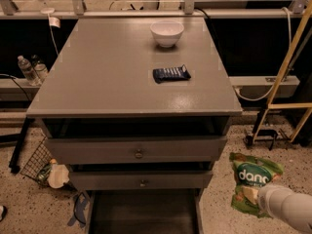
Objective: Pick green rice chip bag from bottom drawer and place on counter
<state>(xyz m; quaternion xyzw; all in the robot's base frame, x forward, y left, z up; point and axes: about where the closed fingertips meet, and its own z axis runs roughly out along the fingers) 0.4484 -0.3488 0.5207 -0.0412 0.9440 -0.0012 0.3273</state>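
The gripper [263, 199] sits low to the right of the grey cabinet [97, 150], at the end of a white arm that enters from the lower right corner. It meets the lower right edge of the green rice chip bag [254, 181]. The claw is clamped on it, holding the bag, but I cannot tell how wide it stands. The bag is upright with its white lettering facing the camera. It is just right of the cabinet, outside it, level with the lowest drawers and seen against the speckled floor. The bottom drawer [144, 213] is pulled out at the cabinet's foot, showing a dark floor. On the counter [102, 82], the cabinet's top, a dark blue wrapper [171, 74] lies near the middle and a white bowl [167, 33] stands toward the far edge.
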